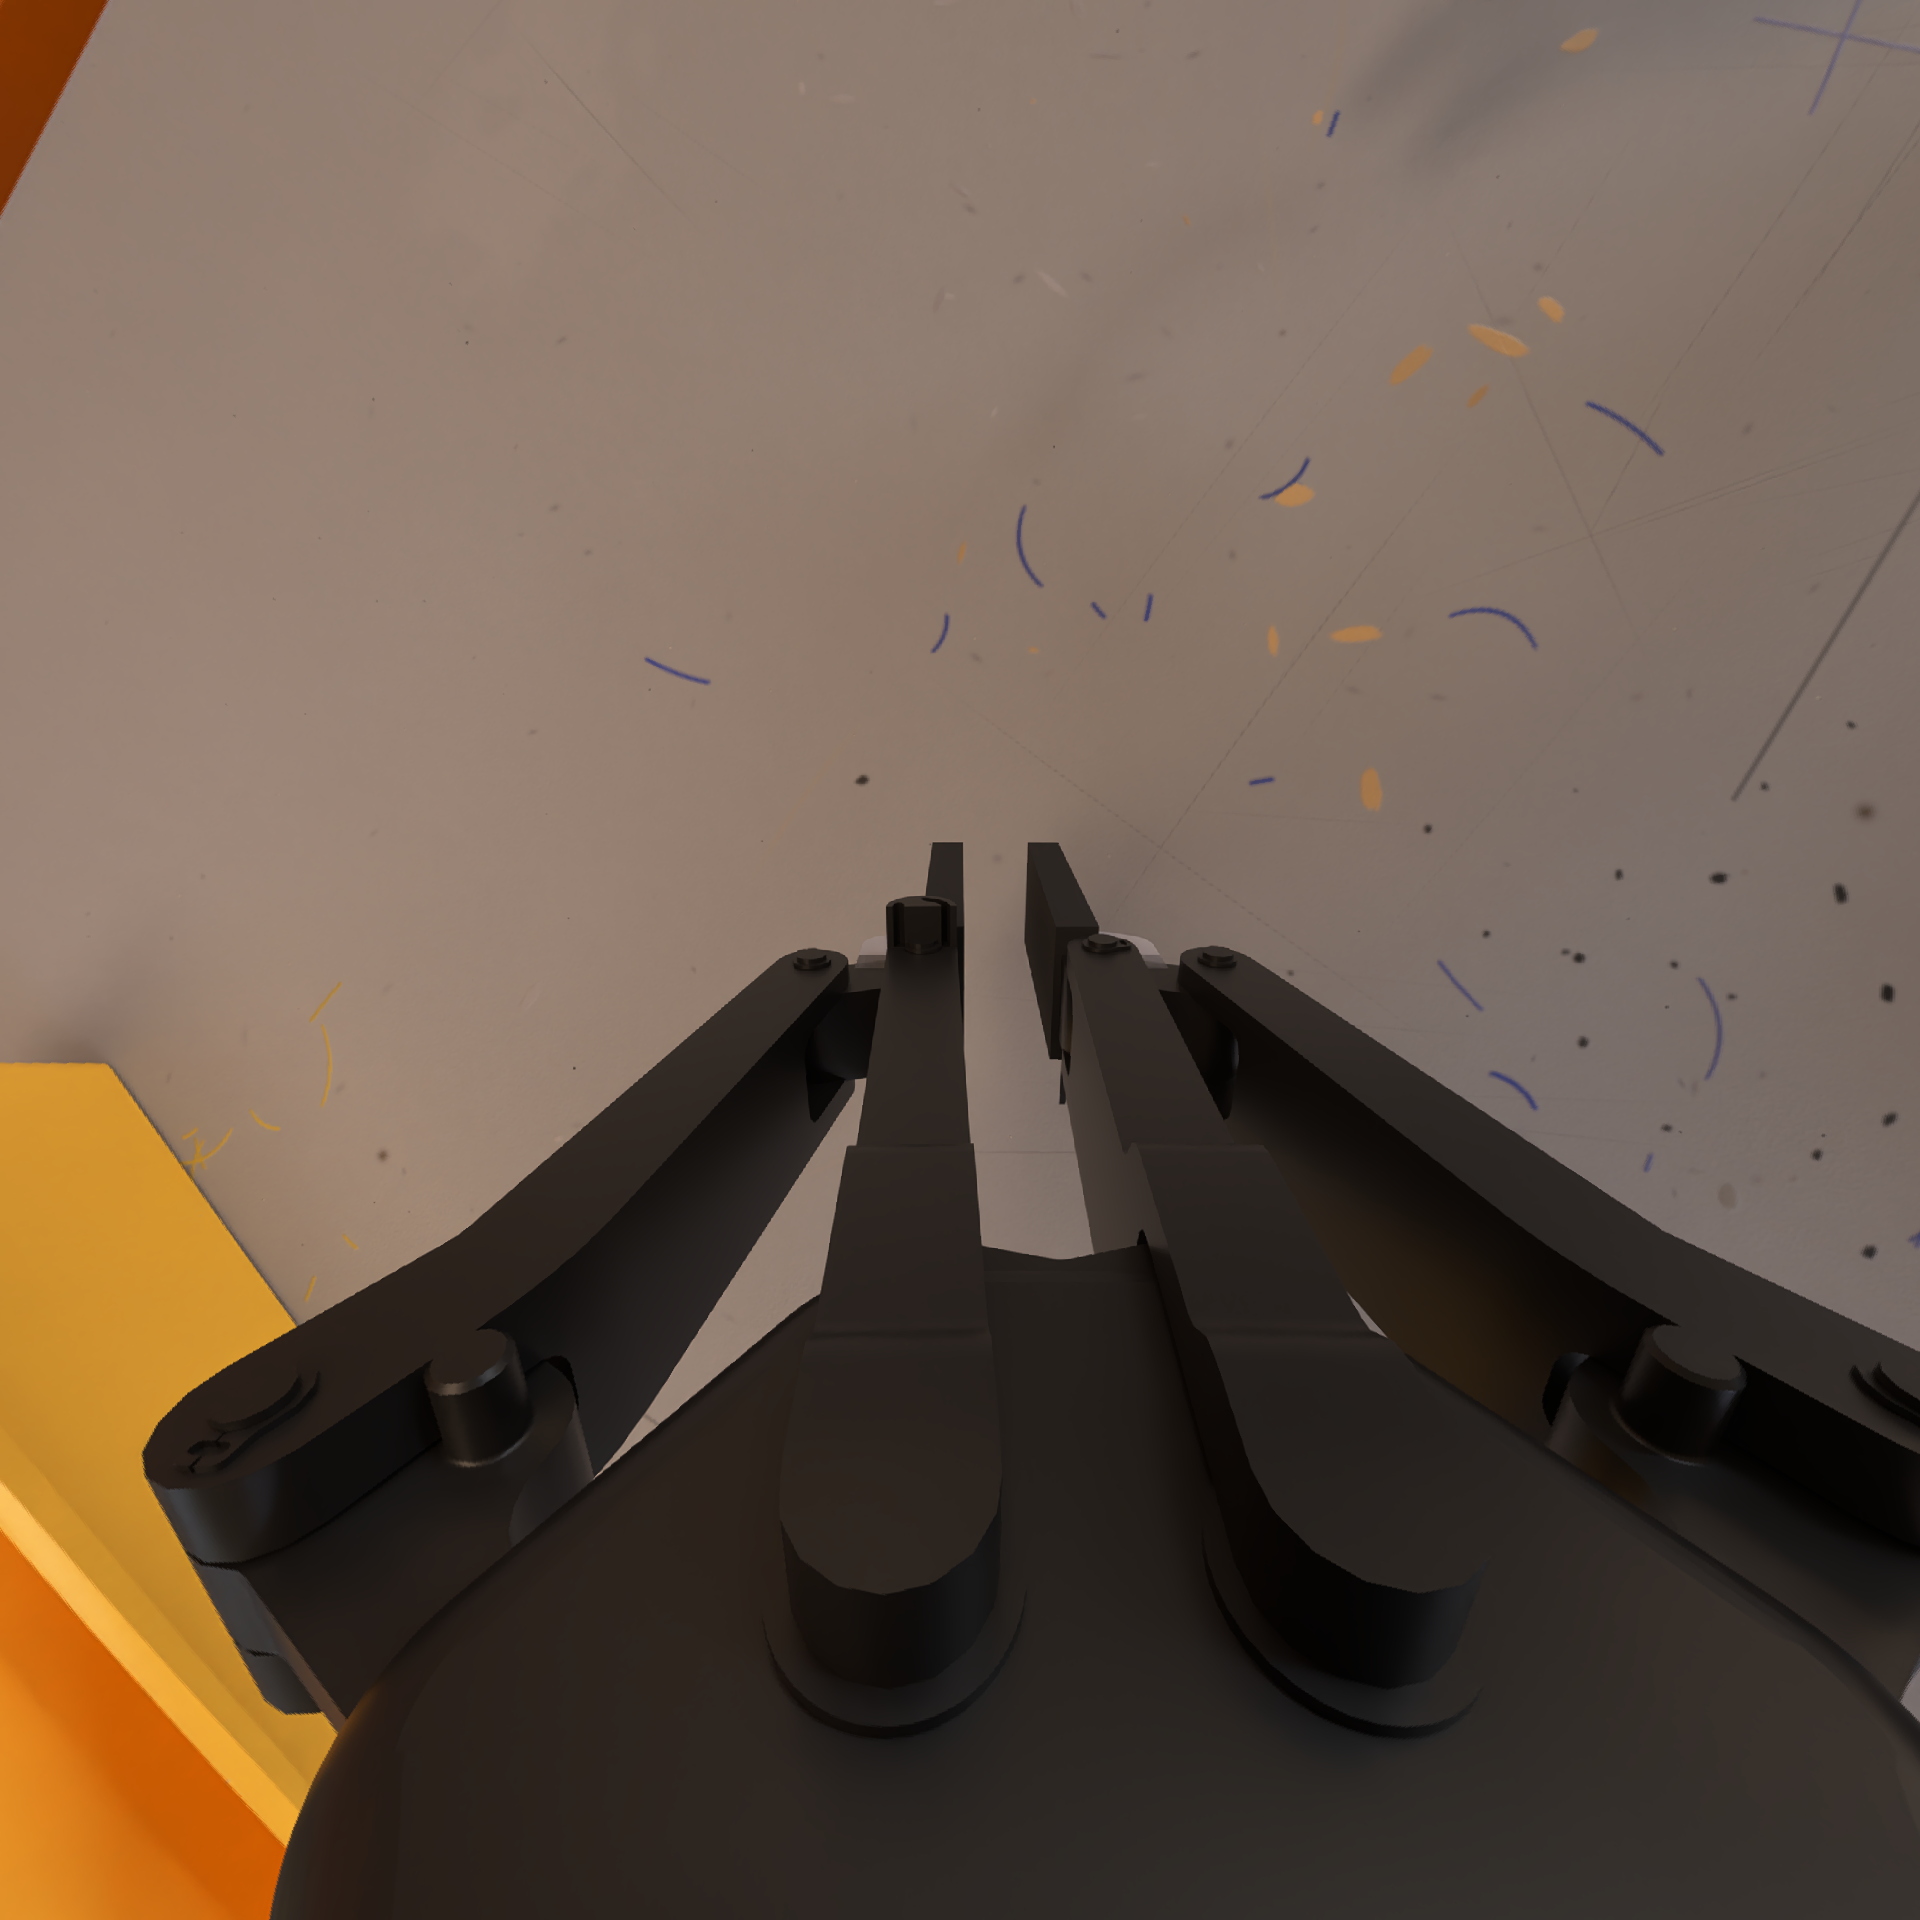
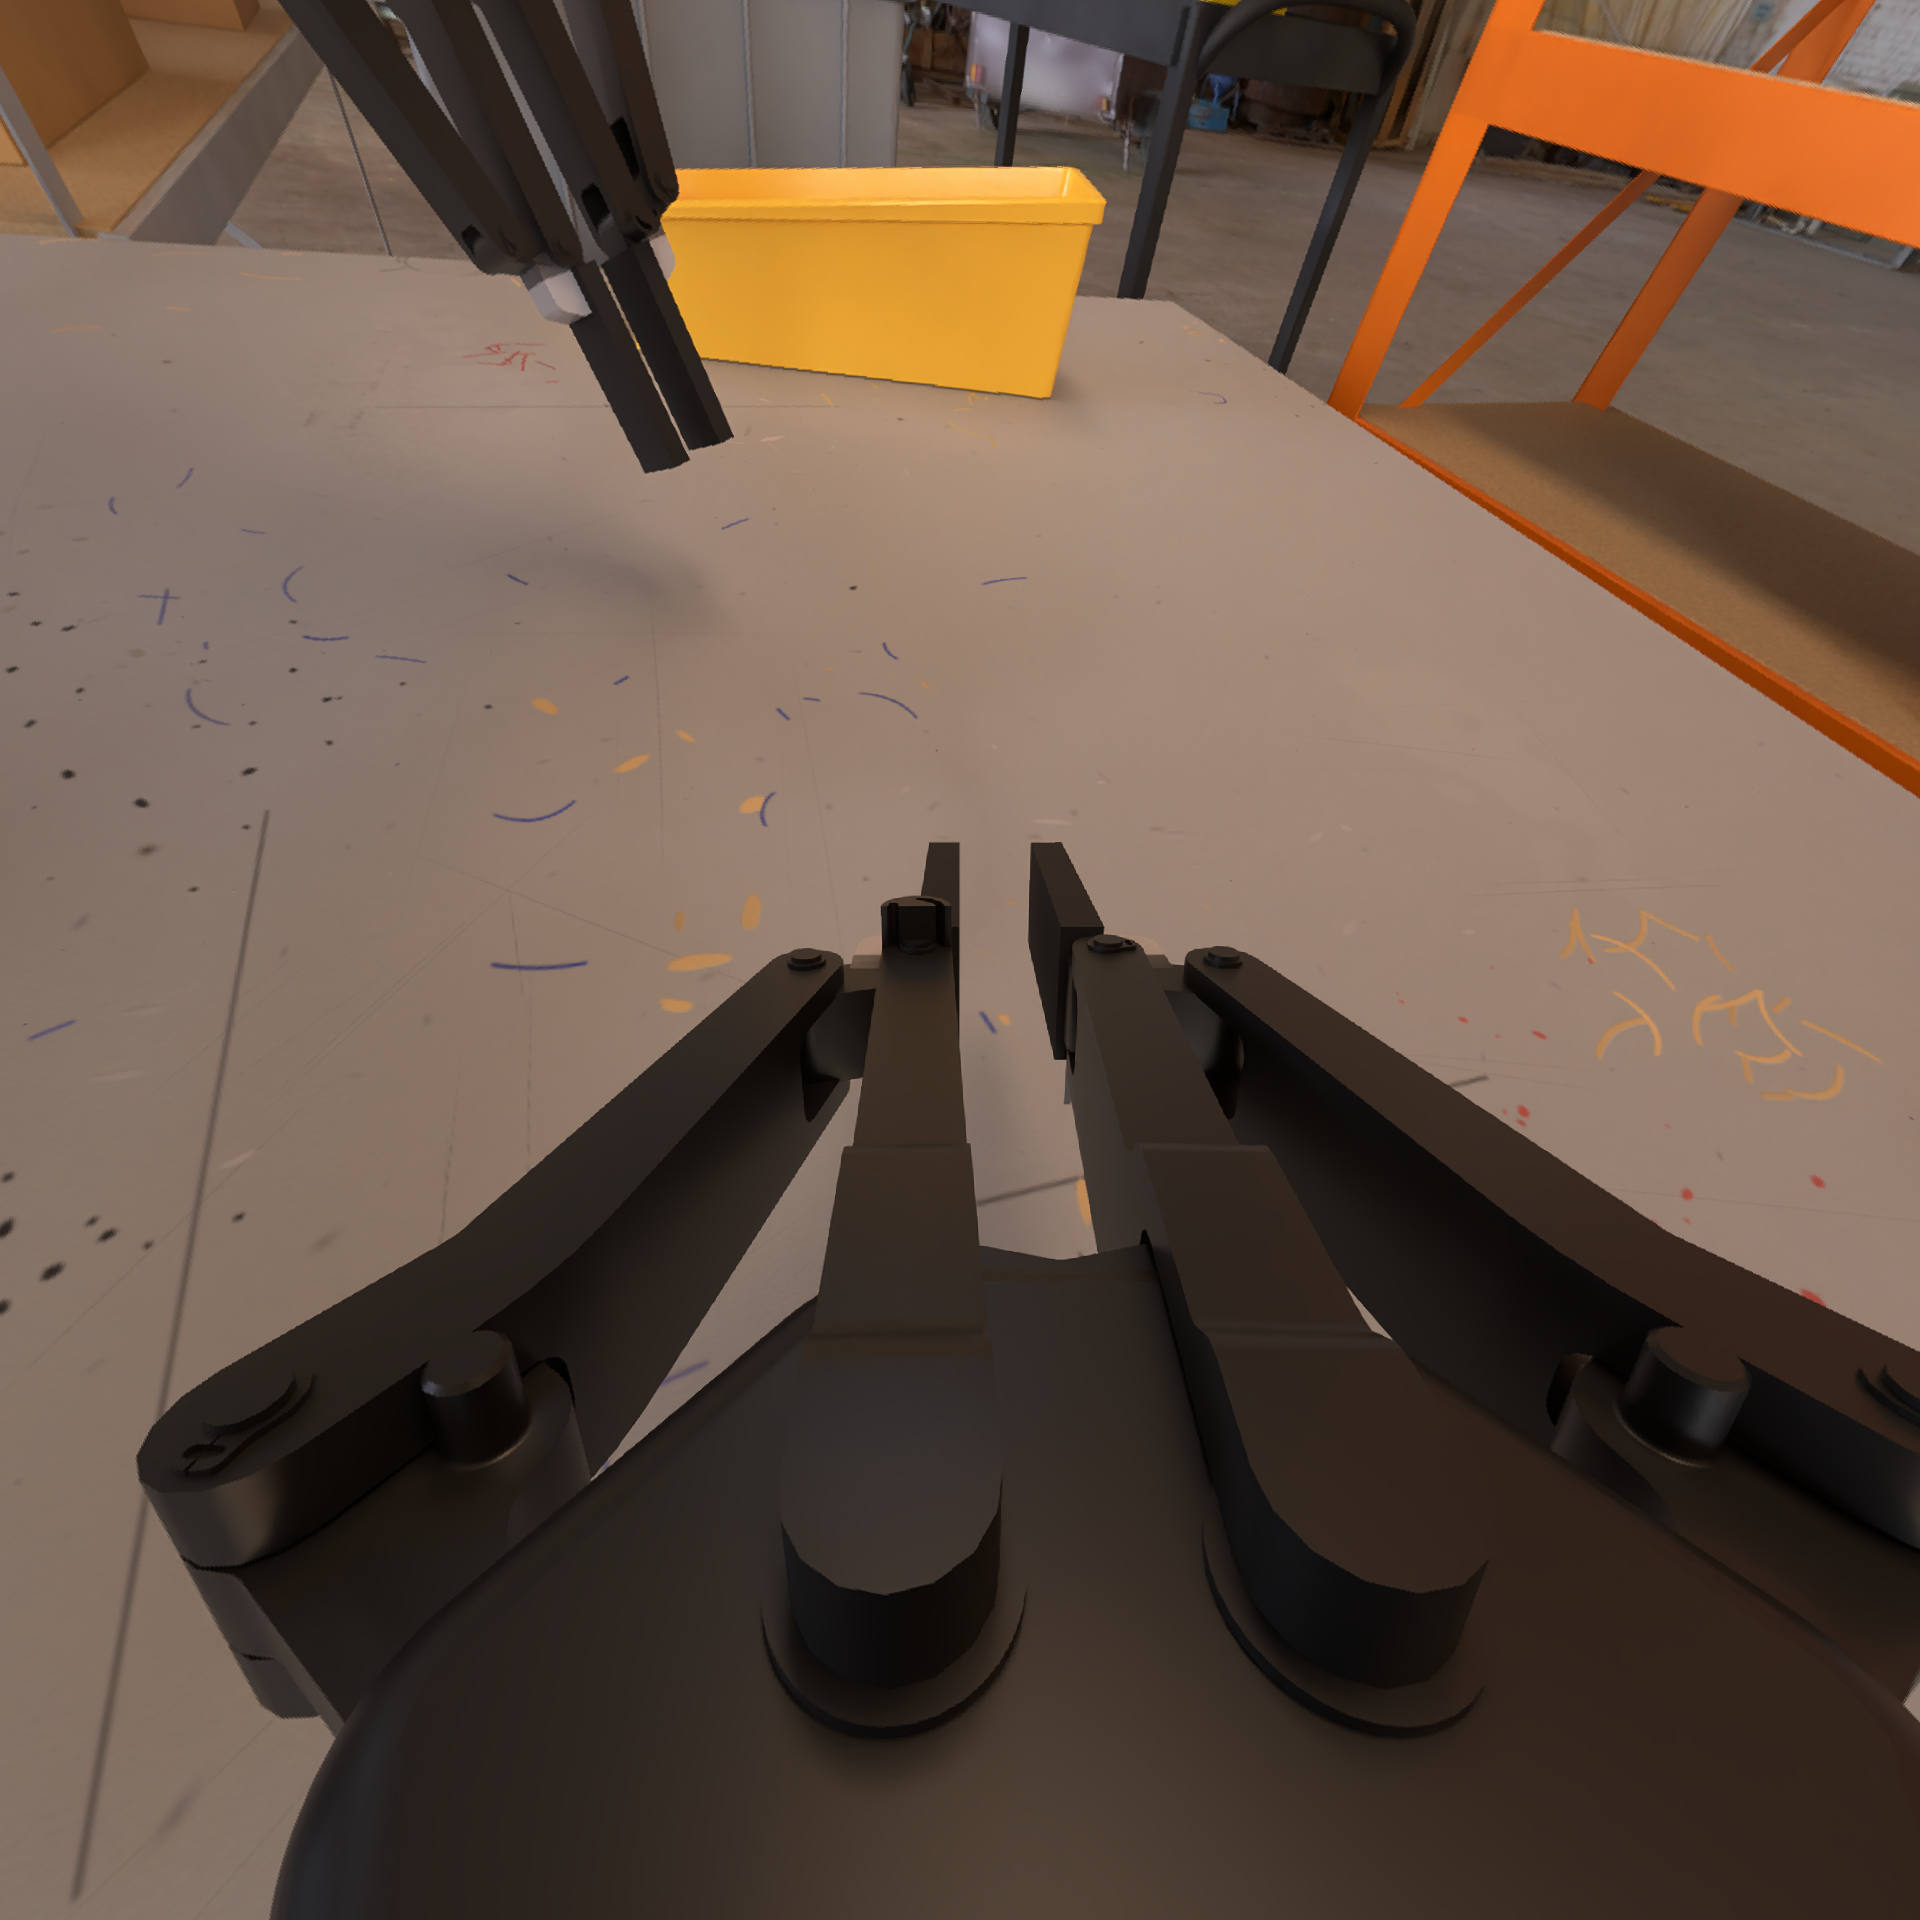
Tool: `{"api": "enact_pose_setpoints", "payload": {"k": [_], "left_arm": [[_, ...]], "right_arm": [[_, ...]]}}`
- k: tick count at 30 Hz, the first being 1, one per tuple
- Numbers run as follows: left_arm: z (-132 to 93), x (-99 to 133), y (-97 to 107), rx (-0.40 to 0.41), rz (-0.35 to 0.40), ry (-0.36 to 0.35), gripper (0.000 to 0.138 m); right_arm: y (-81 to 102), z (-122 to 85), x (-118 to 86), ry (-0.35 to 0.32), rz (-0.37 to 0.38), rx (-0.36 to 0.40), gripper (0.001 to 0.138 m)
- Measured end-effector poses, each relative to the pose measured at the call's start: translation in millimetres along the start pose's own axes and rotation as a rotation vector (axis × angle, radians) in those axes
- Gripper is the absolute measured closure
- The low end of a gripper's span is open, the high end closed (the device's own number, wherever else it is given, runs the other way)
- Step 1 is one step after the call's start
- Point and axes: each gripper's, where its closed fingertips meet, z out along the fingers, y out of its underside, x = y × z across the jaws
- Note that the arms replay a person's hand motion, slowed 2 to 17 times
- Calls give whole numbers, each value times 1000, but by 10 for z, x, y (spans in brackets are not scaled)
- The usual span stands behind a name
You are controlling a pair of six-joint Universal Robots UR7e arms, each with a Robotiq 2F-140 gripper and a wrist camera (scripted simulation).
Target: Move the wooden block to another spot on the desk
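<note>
Both pincers (image 1: 994,847) (image 2: 994,847) closed, empty.

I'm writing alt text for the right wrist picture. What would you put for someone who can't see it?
A black two-finger claw, nearly shut and holding nothing, hangs over a grey desk flecked with pen and paint marks. The other arm's claw hovers farther back, before a yellow bin; orange shelving stands at right. No wooden block shows.
</note>
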Motion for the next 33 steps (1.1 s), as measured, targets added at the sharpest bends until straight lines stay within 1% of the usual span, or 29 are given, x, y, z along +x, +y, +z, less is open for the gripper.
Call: {"api": "enact_pose_setpoints", "payload": {"k": [8,17,27,33], "left_arm": [[67,-85,144,-12,4,-31,123],[120,-148,244,-25,-19,-31,122],[170,-112,284,-15,-37,9,122],[216,-89,315,-20,-47,23,120]], "right_arm": [[-16,-51,58,8,42,31,121],[-33,-119,111,32,57,66,123],[-54,-176,161,53,68,97,125],[-69,-188,178,50,79,109,125]]}}
